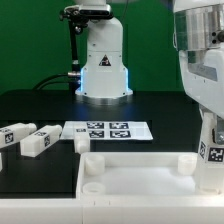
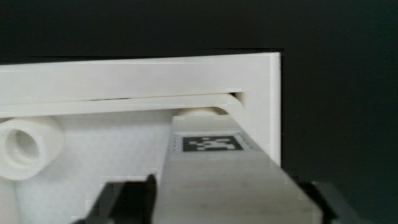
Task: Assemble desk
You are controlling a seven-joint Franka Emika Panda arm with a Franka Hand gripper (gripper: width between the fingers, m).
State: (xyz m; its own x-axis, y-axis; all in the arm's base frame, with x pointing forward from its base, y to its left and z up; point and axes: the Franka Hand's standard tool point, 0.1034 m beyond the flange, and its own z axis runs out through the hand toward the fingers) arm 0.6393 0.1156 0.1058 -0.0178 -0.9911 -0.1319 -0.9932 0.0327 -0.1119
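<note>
The white desk tabletop [image 1: 130, 180] lies flat at the front, with round sockets near its corners [image 1: 92, 166]. My gripper [image 1: 207, 140] is at the exterior view's right, shut on a white square leg [image 1: 212, 165] with a black-and-white tag. In the wrist view the leg [image 2: 217, 150] runs between my dark fingers [image 2: 121, 205], and its far end sits at the tabletop's corner socket [image 2: 206, 104]. Another round socket [image 2: 22, 150] shows beside it. Loose legs [image 1: 35, 140] lie on the table at the exterior view's left.
The marker board [image 1: 108, 130] lies flat behind the tabletop. The robot base [image 1: 103, 65] stands at the back centre. A further leg [image 1: 10, 135] lies at the far left edge, and a small white part [image 1: 82, 143] lies by the marker board.
</note>
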